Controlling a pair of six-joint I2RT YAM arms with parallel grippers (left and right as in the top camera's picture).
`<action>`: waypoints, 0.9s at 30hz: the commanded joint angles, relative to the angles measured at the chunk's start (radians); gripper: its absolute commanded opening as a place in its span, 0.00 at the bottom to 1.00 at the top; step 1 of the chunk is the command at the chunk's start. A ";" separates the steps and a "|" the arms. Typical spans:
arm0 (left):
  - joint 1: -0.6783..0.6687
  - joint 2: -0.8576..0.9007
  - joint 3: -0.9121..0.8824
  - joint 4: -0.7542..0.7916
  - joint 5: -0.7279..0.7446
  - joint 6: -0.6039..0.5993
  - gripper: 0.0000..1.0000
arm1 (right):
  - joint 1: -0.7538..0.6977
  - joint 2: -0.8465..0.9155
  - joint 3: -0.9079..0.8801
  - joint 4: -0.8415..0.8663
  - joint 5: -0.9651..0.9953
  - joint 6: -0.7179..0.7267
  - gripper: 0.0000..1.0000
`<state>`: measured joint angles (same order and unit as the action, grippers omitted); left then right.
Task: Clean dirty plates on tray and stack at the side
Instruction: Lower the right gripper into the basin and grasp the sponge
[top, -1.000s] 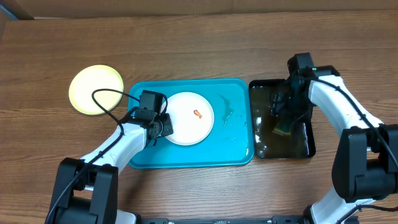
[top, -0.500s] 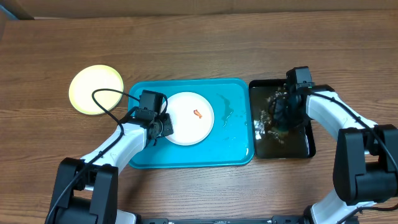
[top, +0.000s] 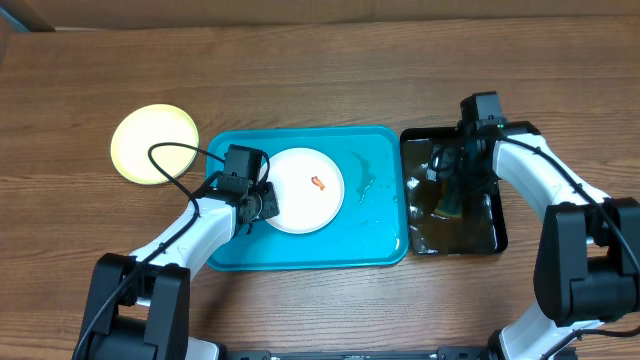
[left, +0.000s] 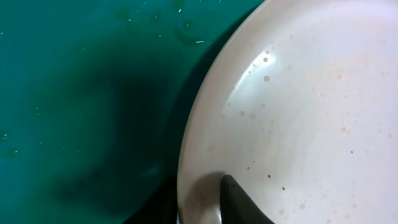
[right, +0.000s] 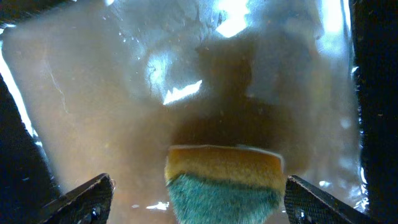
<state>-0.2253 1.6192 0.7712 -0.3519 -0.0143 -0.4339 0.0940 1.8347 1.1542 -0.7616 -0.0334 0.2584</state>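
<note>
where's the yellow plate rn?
Overhead view, robot's left side: the pale yellow-green plate lies on the wooden table, just off the turquoise tray's far-left corner, apart from the white plate inside it.

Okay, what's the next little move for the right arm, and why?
Probably close the right hand on the sponge between its fingers, in the water in the black tray, to take it to the white plate: the sponge sits wet, the plate shows an orange smear, and the left hand holds its rim.

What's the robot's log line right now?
left gripper: at white plate rim on tray | right gripper: over sponge in black tray | yellow plate: on table
</note>
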 joint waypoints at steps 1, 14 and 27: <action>-0.003 0.037 -0.014 -0.016 0.007 0.016 0.25 | 0.002 0.008 -0.059 0.032 0.021 0.003 0.88; -0.003 0.037 -0.014 -0.016 0.007 0.016 0.28 | 0.000 0.005 0.075 -0.094 -0.154 -0.004 0.60; -0.003 0.037 -0.014 -0.009 0.007 0.016 0.29 | 0.002 0.008 -0.021 -0.217 -0.144 -0.004 0.67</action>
<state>-0.2279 1.6192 0.7715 -0.3492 -0.0109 -0.4339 0.0940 1.8393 1.1892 -1.0153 -0.1699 0.2577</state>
